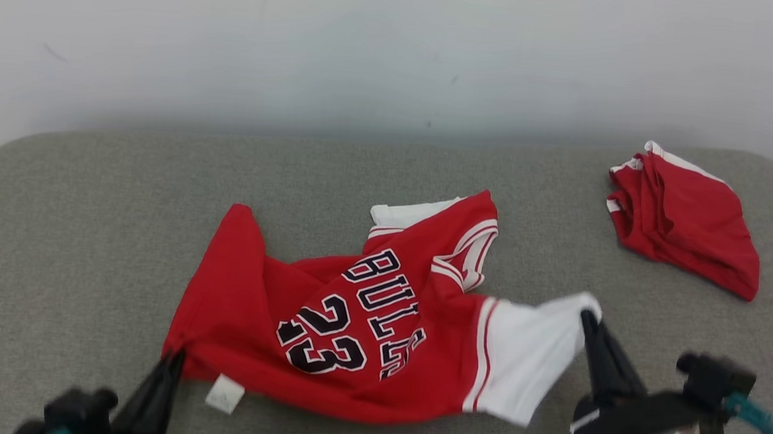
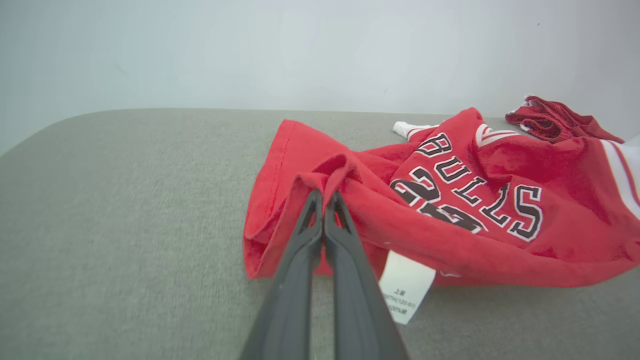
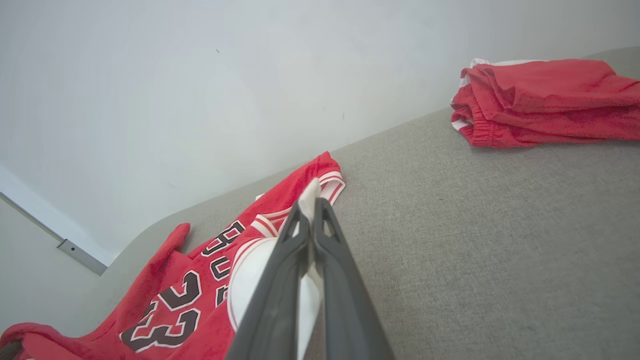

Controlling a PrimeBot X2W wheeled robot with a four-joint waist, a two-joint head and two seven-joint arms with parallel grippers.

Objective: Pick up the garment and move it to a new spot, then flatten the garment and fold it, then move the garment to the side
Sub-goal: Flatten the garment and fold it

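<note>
- Gripping the jersey (image 1: 350, 324) at both ends: left tool (image 1: 174, 360) clamped on the red edge, right tool (image 1: 589, 321) on the white part.
- It's crumpled, so flattening, folding and shifting aside all look left to do.

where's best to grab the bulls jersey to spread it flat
The jersey lies stretched sideways, so take its two near ends from the robot's side: red hem corner, where the left gripper is shut, and white sleeve tip, where the right gripper is shut.
</note>
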